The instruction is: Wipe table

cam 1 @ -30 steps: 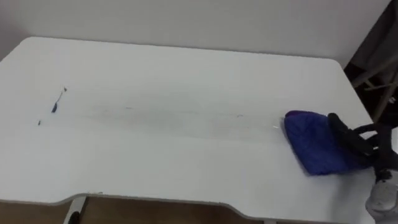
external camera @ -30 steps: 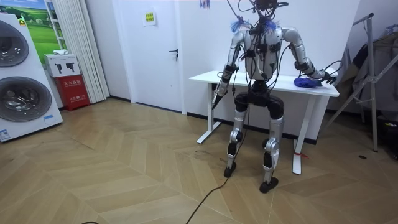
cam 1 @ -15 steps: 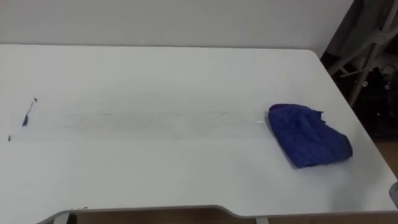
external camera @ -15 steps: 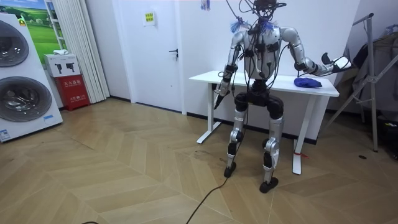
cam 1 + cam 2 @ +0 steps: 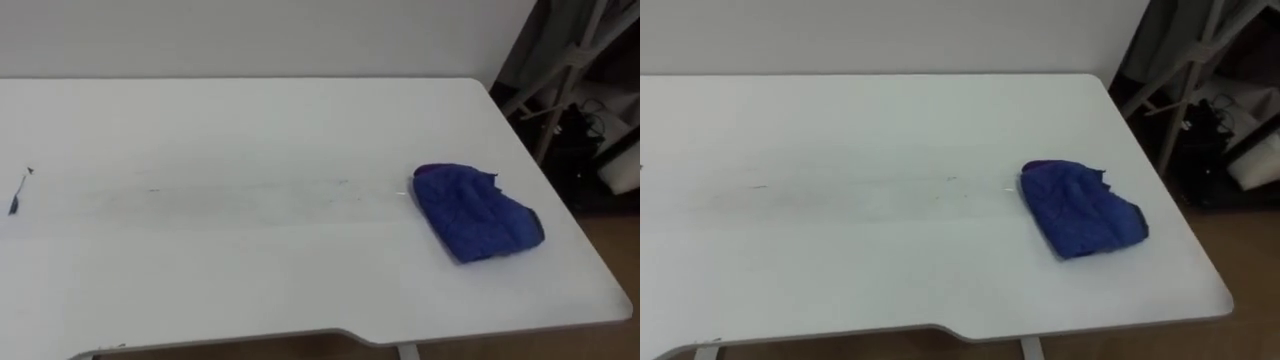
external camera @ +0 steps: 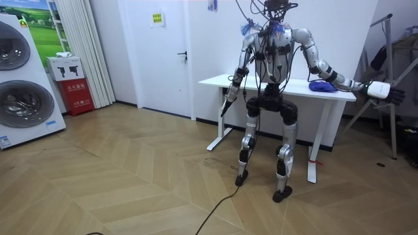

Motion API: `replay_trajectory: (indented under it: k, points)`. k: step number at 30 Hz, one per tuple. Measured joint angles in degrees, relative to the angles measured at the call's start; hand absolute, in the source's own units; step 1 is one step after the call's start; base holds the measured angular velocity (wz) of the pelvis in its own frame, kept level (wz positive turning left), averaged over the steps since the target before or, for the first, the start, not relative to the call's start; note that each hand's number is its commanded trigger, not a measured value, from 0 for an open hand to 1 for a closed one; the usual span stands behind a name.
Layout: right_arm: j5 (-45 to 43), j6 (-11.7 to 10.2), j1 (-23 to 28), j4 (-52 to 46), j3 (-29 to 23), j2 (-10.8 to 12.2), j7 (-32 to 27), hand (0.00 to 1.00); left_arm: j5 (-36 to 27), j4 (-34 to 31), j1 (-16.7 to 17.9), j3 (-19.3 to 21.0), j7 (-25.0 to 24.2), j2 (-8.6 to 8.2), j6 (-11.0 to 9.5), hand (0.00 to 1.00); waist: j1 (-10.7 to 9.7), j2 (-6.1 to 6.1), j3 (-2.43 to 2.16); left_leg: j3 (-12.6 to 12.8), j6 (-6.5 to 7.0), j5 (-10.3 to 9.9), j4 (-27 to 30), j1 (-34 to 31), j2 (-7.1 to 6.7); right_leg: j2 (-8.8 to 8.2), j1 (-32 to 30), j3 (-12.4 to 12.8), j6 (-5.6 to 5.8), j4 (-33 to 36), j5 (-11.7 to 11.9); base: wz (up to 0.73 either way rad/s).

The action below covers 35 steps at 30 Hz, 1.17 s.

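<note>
On the brown wooden floor (image 6: pixel 130 189) in the room view, the robot stands close to the near side of the long white table with rounded corners (image 5: pixel 250 280), in the middle of the frame. Its back is to the camera and it stands up straight on both legs. At the far left of that frame is a big white washing machine with a round door (image 6: pixel 23 78). A white room door (image 6: pixel 160 52) is in the back wall, and a small red box (image 6: pixel 77 94) sits on the floor between the two.

The robot's right arm reaches far out to the right side of the room view. The right hand (image 6: pixel 392 93) hangs in the air past the end of the table and touches nothing. It is open. The left hand (image 6: pixel 226 104) hangs low by the robot's side, near the left end of the table. It is open too.

From the eye views, the crumpled dark blue cloth (image 5: pixel 475 212) lies flat on the tabletop in the right part of the frame, near the right edge. No hand is on it. A pale, thin streak (image 5: pixel 230 190) runs across the middle of the table from the cloth toward the left. At the far left edge of the frame sits a tiny dark mark (image 5: pixel 14 194).
</note>
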Motion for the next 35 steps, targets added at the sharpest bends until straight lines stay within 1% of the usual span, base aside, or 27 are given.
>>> replay_trajectory:
  k: [1, 5, 6, 7, 8, 9, 10, 11, 13, 14, 15, 16, 17, 18, 19, 20, 22, 23, 25, 27, 28, 31, 33, 35]
  points:
    - [2.02, 0.49, 0.99, 2.28, -0.04, 0.26, 0.0, 0.0, 0.02, 0.48, -0.29, 0.35, -0.01, -0.06, 0.07, 0.0, -0.12, 0.15, 0.02, 0.07, -0.03, -0.23, -0.05, -0.05, 0.04, 0.02, 0.0, 0.09, 0.0, 0.0, 0.0, -0.05]
    - [5.83, 0.73, 3.52, 9.53, 0.02, 1.85, 0.15, 0.0, 0.02, 0.8, -0.62, 0.8, 0.02, -0.22, 0.28, 0.0, -1.06, 0.7, -0.16, 0.09, -0.02, -0.27, -0.03, -0.16, 0.11, 0.04, -0.05, 0.08, 0.01, -0.04, -0.01, 0.0]
    - [6.81, 1.19, 4.34, 11.42, 0.24, 2.56, 0.61, 0.0, -0.06, 1.48, -1.11, 0.77, 0.02, -0.48, 0.33, 0.0, -1.24, 1.08, -0.19, 0.17, -0.02, -0.27, -0.03, -0.16, 0.11, 0.04, -0.05, 0.12, 0.01, -0.05, -0.01, 0.0]
    - [7.08, 1.94, 5.38, 13.19, 0.74, 3.2, 1.83, 0.0, -0.04, 1.6, -1.31, 0.75, 0.0, -0.81, 0.49, 0.0, -1.29, 1.07, -0.28, 0.16, -0.03, -0.27, -0.02, -0.16, 0.11, 0.04, -0.05, 0.1, 0.02, -0.06, -0.02, 0.0]
    - [7.25, 2.35, 5.65, 14.2, 0.79, 3.56, 2.55, 0.0, -0.05, 1.6, -1.54, 0.73, -0.04, -0.97, 0.5, 0.0, -1.35, 1.16, -0.26, 0.15, -0.03, -0.27, -0.01, -0.17, 0.11, 0.04, -0.05, 0.1, 0.05, -0.08, -0.05, 0.0]
    - [7.88, 3.31, 6.3, 15.19, 1.0, 4.4, 3.87, 0.0, 0.0, 1.6, -1.92, 0.67, -0.17, -1.18, 0.59, 0.0, -1.51, 1.22, -0.32, 0.14, -0.03, -0.28, 0.04, -0.16, 0.11, 0.04, -0.02, 0.1, 0.1, -0.11, -0.13, 0.0]
    - [7.9, 3.75, 7.11, 16.65, 2.83, 5.08, 5.27, 0.0, 0.09, 1.66, -2.21, 0.35, -0.18, -1.33, 0.66, 0.0, -1.53, 1.56, -0.23, 0.14, -0.07, -0.3, 0.1, -0.13, 0.11, 0.04, 0.07, 0.1, 0.16, -0.17, -0.19, 0.0]
    - [7.67, 3.85, 7.51, 17.13, 3.57, 5.61, 6.06, 0.0, 0.08, 1.83, -2.36, 0.04, -0.18, -1.39, 0.69, 0.0, -1.48, 1.56, -0.24, 0.14, -0.07, -0.3, 0.08, -0.08, 0.11, 0.04, 0.11, 0.1, 0.17, -0.17, -0.19, 0.0]
    - [6.4, 5.0, 7.82, 18.66, 8.15, 7.74, 8.86, 0.0, 1.24, 4.08, -3.41, -2.35, -0.18, -1.39, 1.08, 0.0, -1.4, 1.73, -0.19, 0.24, -0.08, -0.31, 0.12, -0.11, 0.1, 0.04, 0.02, 0.27, 0.17, -0.24, -0.19, -0.02]
    - [5.61, 5.18, 7.83, 18.74, 9.74, 8.26, 9.51, 0.0, 1.6, 4.35, -3.73, -3.11, -0.2, -1.46, 1.15, 0.0, -1.3, 1.75, -0.2, 0.33, -0.08, -0.33, 0.15, -0.13, 0.1, 0.05, -0.05, 0.38, 0.17, -0.23, -0.19, -0.07]
    - [2.94, 5.49, 7.69, 18.82, 12.34, 9.24, 10.81, 0.0, 2.27, 5.67, -4.03, -4.19, -0.16, -1.64, 1.15, 0.0, -1.0, 1.96, -0.24, 0.52, -0.09, -0.37, 0.17, -0.12, 0.11, 0.08, -0.19, 0.64, 0.17, -0.15, -0.19, -0.08]
    - [-0.6, 5.56, 7.29, 18.97, 14.47, 10.12, 11.92, 0.0, 3.53, 6.75, -4.67, -4.63, 0.11, -2.17, 1.17, 0.0, -0.87, 2.52, -0.4, 0.6, -0.07, -0.54, 0.39, -0.19, 0.11, 0.09, -0.21, 0.71, 0.18, -0.14, -0.18, -0.05]
    - [-2.16, 5.56, 7.09, 18.97, 15.44, 10.62, 12.4, 0.0, 4.29, 7.74, -5.06, -5.08, 0.39, -2.29, 1.17, 0.0, -0.86, 2.54, -0.36, 0.51, -0.04, -0.66, 0.61, -0.27, 0.11, 0.09, -0.14, 0.64, 0.18, -0.14, -0.18, 0.0]
    - [-4.38, 5.59, 6.83, 18.99, 17.33, 11.51, 13.21, 0.0, 4.92, 9.74, -5.3, -6.22, 0.9, -2.33, 1.22, 0.0, -0.69, 2.77, -0.45, 0.37, -0.04, -0.8, 0.8, -0.17, 0.13, 0.11, 0.14, 0.54, 0.18, -0.15, -0.18, 0.0]
    - [-6.15, 5.72, 6.47, 19.0, 19.98, 12.16, 13.73, 0.0, 5.2, 10.28, -5.92, -7.41, 1.07, -2.52, 1.62, 0.0, -0.18, 3.27, -0.56, 0.41, -0.01, -0.98, 0.98, 0.0, 0.17, 0.18, 0.34, 0.69, 0.18, -0.15, -0.18, 0.0]
    - [-7.11, 5.76, 6.32, 19.0, 21.46, 12.42, 13.78, 0.0, 5.2, 10.28, -6.01, -8.14, 1.26, -2.61, 1.66, 0.0, 0.21, 3.46, -0.53, 0.47, 0.0, -1.0, 0.98, 0.06, 0.17, 0.18, 0.35, 0.77, 0.18, -0.14, -0.18, 0.0]
    - [-11.12, 5.87, 5.52, 18.77, 25.41, 13.91, 13.78, 0.0, 6.78, 10.28, -6.61, -9.27, 2.85, -3.34, 1.63, 0.0, 1.79, 4.08, -0.41, 0.47, 0.02, -1.02, 0.95, 0.07, 0.17, 0.18, 0.35, 0.72, 0.19, -0.15, -0.16, 0.0]
    - [-11.46, 5.86, 5.28, 18.53, 25.69, 14.33, 13.78, 0.0, 6.74, 10.28, -6.71, -9.72, 3.35, -3.61, 1.63, 0.0, 2.0, 4.27, -0.36, 0.46, 0.02, -1.02, 0.9, 0.05, 0.17, 0.18, 0.36, 0.71, 0.19, -0.19, -0.16, 0.0]
    - [-11.5, 5.58, 3.63, 17.86, 28.25, 15.44, 13.95, 0.0, 6.74, 10.29, -6.68, -11.78, 4.47, -4.36, 1.63, 0.0, 2.6, 4.87, -0.07, 0.26, 0.02, -1.03, 0.91, -0.11, 0.17, 0.18, 0.36, 0.6, 0.21, -0.28, -0.15, 0.02]
    - [-11.97, 5.38, 3.33, 16.54, 30.92, 15.67, 15.14, 0.0, 6.9, 10.29, -6.77, -13.37, 4.73, -4.47, 1.62, 0.0, 3.26, 5.15, -0.07, -0.21, 0.02, -1.03, 0.91, -0.33, 0.17, 0.18, 0.45, 0.17, 0.21, -0.37, -0.15, 0.11]
    - [-12.0, 5.06, 3.1, 15.9, 32.84, 15.78, 15.71, 0.0, 7.09, 10.29, -6.86, -14.11, 5.06, -4.48, 1.63, 0.0, 3.53, 5.18, -0.07, -0.37, 0.02, -1.03, 0.87, -0.39, 0.16, 0.19, 0.63, -0.12, 0.21, -0.66, -0.15, 0.1]
    - [-10.55, 3.83, 2.01, 15.93, 36.16, 16.43, 16.52, 0.0, 7.55, 10.3, -6.81, -16.27, 6.6, -4.56, 1.67, 0.0, 3.76, 5.09, -0.03, -1.12, 0.0, -1.04, 0.7, -0.56, 0.14, 0.22, 1.02, -0.82, 0.21, -1.03, -0.15, 0.13]
    - [-9.66, 3.37, 1.9, 15.92, 36.94, 16.77, 17.29, 0.0, 7.55, 10.3, -6.82, -17.48, 7.02, -4.63, 1.75, 0.0, 3.7, 5.09, -0.02, -1.58, 0.0, -1.04, 0.54, -0.56, 0.14, 0.21, 1.24, -1.39, 0.21, -1.05, -0.15, 0.14]
    - [-7.99, 3.36, 2.06, 16.01, 37.52, 16.95, 17.58, 0.0, 7.83, 10.3, -6.74, -18.38, 7.04, -4.7, 1.85, 0.0, 3.73, 5.08, -0.03, -1.78, 0.0, -1.04, 0.54, -0.5, 0.14, 0.21, 1.37, -1.6, 0.22, -1.1, -0.15, 0.08]
